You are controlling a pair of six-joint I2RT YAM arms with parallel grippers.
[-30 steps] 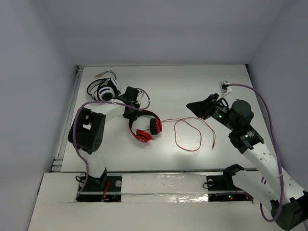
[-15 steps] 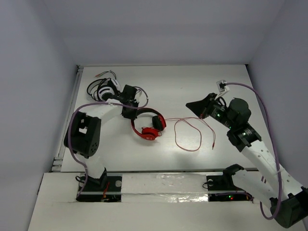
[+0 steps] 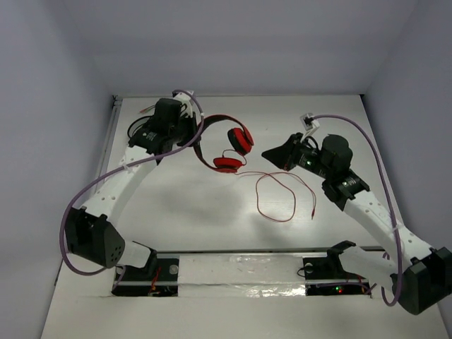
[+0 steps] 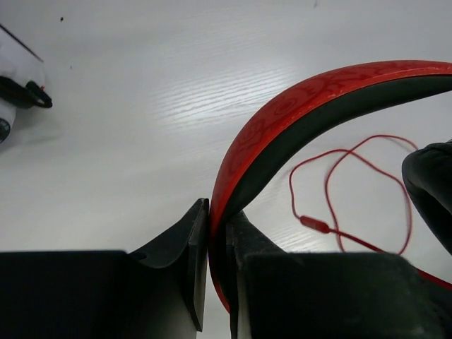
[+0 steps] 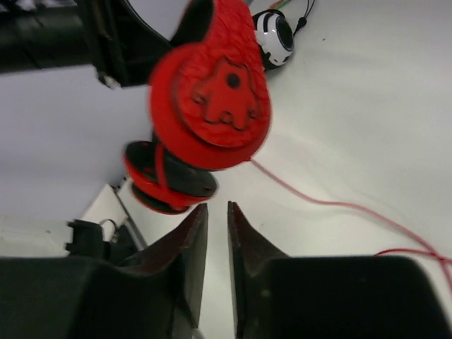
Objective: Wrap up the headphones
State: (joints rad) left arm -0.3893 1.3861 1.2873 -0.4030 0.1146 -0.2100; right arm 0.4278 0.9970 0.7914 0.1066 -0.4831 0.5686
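Observation:
The red headphones [image 3: 236,145] hang in the air above the back middle of the table. My left gripper [image 3: 191,134] is shut on their black-lined headband [image 4: 318,99], seen close in the left wrist view, where the gripper [image 4: 217,212] pinches the band. Both round earcups [image 5: 212,106] show in the upper left of the right wrist view. The thin red cable [image 3: 279,198] trails from the earcups down into a loose loop on the table; it also shows in the left wrist view [image 4: 353,152]. My right gripper [image 3: 268,153] is just right of the earcups, its jaws [image 5: 217,208] nearly together and empty.
The black-and-white headphones [image 3: 141,131] lie at the back left under my left arm, and show in the right wrist view [image 5: 275,37]. The cable's plug end [image 3: 313,212] lies near my right arm. A rail runs along the table's left edge [image 3: 106,148].
My left arm has lifted the red headphones off the table and carried them back and right. My right gripper has moved left toward the earcups. The cable loop stays on the table.

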